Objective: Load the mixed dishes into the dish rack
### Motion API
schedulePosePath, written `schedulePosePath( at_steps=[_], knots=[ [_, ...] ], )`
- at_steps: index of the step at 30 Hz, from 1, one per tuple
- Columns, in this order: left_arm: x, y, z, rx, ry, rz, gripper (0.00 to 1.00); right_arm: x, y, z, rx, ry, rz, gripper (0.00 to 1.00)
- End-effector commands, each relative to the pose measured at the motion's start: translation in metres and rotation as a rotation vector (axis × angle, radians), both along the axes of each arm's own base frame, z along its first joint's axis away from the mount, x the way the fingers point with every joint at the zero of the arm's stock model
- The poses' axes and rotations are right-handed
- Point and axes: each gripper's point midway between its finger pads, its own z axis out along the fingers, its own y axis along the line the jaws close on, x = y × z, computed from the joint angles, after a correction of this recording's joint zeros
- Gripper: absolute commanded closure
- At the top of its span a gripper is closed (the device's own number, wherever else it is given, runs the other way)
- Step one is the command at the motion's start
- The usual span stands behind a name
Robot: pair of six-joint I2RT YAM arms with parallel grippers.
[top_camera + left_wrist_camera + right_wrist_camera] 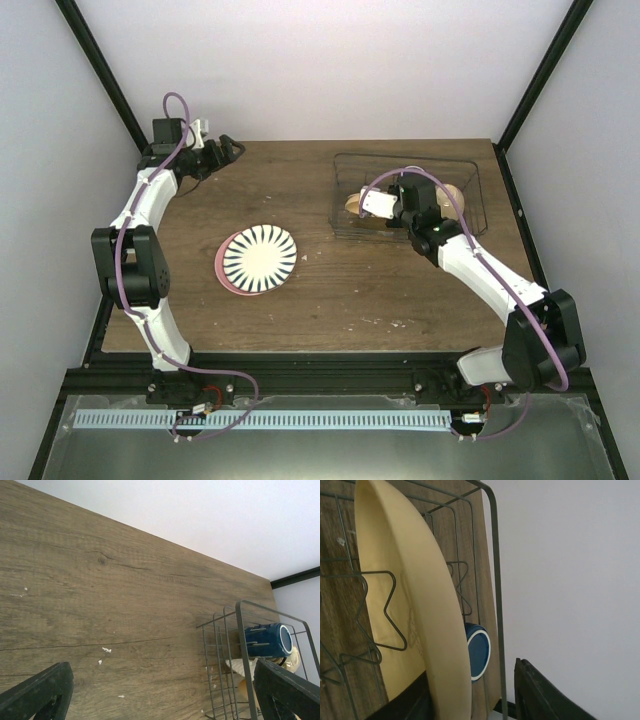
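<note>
One yellow plate (410, 605) stands propped between dish rack (350, 175) dividers, so right jaws straddle it, parted; left jaws spread.

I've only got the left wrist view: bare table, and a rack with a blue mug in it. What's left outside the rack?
Observer: A striped plate lies flat in the middle of the table, well clear of the rack.
Operator: Anything under it?
Observer: A pink plate, its edge peeking out on the left.
Operator: And the other arm?
Observer: The right gripper is in the rack, fingers either side of an upright yellow plate, with a gap on one side.
</note>
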Motion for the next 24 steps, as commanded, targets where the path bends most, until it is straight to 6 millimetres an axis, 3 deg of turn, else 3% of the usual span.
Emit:
schedulePosePath(
  at_steps=[1,6,14,18,24],
  knots=[
    [-0.002,0.001,-0.004,0.003,0.011,0.004,0.00,0.000,0.001,0.012,0.000,-0.037,0.006,0.60],
    [0.000,0.000,-0.004,0.000,0.012,0.002,0.00,0.006,-0.005,0.002,-0.034,-0.059,-0.023,0.49],
    [0.001,-0.001,-0.003,-0.005,0.013,-0.012,0.00,0.018,-0.008,-0.019,-0.044,-0.022,-0.066,0.47],
    [-0.001,-0.002,-0.006,0.000,0.019,-0.021,0.00,0.011,-0.007,-0.007,-0.016,0.019,-0.063,0.44],
    [-0.009,-0.001,-0.012,0.016,0.037,-0.026,0.00,-0.017,0.005,0.004,0.025,0.097,-0.051,0.32]
  ],
)
